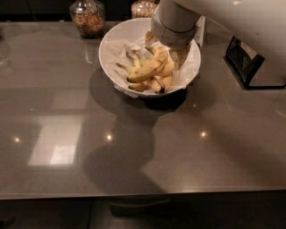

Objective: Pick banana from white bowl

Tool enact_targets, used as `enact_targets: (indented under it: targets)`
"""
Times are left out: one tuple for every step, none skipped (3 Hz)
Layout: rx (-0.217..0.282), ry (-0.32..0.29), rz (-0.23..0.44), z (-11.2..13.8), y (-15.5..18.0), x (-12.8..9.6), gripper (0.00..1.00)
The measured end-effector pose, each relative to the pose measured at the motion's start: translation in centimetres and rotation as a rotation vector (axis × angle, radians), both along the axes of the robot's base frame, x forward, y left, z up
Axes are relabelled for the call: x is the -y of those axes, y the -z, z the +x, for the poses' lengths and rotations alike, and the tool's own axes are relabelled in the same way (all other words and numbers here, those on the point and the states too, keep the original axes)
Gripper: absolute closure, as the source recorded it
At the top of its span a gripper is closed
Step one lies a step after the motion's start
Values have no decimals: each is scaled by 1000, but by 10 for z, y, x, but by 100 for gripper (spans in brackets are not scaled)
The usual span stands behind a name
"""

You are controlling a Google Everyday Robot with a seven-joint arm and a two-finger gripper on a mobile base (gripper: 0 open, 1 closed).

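Note:
The white bowl (pixel 111 42) stands at the back middle of the dark table, lined with crumpled white paper. Several bananas lie in it. The banana (pixel 147 69), the longest and thickest, lies on top of the pile with its upper end pointing up to the right. My gripper (pixel 166 53) reaches down into the bowl's right half, right at that upper end of the banana. The wide white wrist hides the back of the bowl and the spot where the gripper meets the banana.
Two glass jars stand behind the bowl, one at the left (pixel 88 18) and one (pixel 143 8) partly hidden by the arm. A black rack (pixel 246 60) stands at the right. The grey table top (pixel 134 156) stretches toward the front edge.

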State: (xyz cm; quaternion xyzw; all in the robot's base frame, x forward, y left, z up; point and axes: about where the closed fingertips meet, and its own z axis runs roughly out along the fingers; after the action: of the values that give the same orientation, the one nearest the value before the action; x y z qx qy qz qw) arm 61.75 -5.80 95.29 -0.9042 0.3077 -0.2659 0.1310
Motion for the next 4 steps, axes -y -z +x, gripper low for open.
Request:
enact_targets:
  targets:
    - [-8,-15,-24,3,8,-2,35]
    - [-20,-34,-44,7,15,-5,36]
    - [-34,-41,-61,12,24,-5,38]
    - [-43,-35,-74,18,31,-1,44]
